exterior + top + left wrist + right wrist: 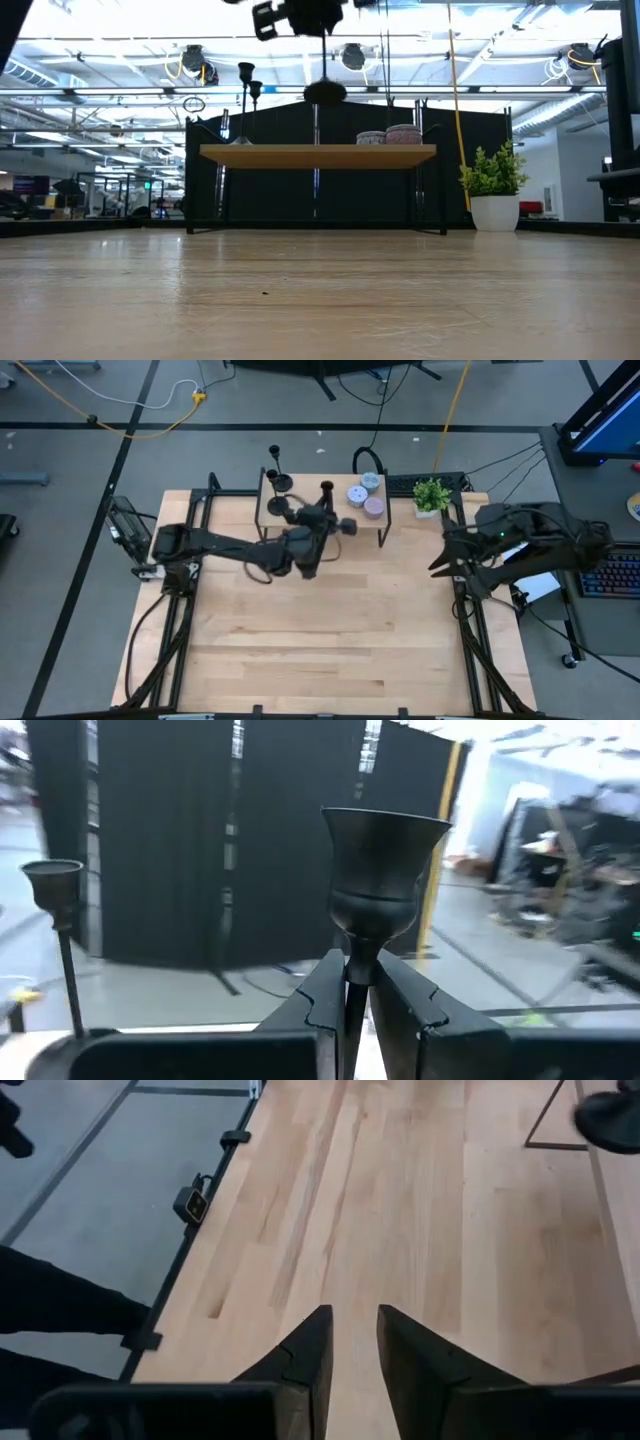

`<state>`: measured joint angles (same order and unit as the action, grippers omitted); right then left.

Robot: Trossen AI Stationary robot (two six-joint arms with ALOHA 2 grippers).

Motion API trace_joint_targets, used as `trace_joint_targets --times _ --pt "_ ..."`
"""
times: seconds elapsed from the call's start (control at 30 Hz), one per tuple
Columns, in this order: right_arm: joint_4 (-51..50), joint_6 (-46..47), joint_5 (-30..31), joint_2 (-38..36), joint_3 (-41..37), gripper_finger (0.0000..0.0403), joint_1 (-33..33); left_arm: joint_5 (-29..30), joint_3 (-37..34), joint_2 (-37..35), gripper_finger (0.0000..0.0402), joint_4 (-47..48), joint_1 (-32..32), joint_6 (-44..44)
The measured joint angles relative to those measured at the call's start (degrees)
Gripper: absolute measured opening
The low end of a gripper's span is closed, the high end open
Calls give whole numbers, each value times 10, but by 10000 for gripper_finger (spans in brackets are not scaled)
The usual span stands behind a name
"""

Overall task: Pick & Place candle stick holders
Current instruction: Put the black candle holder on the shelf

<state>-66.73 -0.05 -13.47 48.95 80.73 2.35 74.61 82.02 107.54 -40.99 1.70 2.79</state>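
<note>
Your left gripper (356, 1005) clamped on candle stick holder (380, 880) stem, holding it lifted above shelf (318, 154). Two more holders (277, 468) stand at shelf's left end. Your right gripper (354, 1342) parked at table's (330, 640) right edge, jaws slightly apart, empty.

A light wooden table (320, 630) carries a small raised shelf (322, 510) at its far edge and a potted plant (431, 496); candle stick holders (277, 478) and pastel pucks (366, 494) stand on the shelf
</note>
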Motion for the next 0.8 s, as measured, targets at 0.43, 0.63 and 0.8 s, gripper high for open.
trace_joint_targets --times 0.43,0.63,0.8 --pt "1 -22 0 -37 -30 73 0 65 167 125 33 41 -77 145" --pt "1 -16 0 -39 -30 73 0 80 168 125 33 109 -109 104" --pt "1 -11 0 -39 -30 73 0 32 168 123 33 172 -140 18"
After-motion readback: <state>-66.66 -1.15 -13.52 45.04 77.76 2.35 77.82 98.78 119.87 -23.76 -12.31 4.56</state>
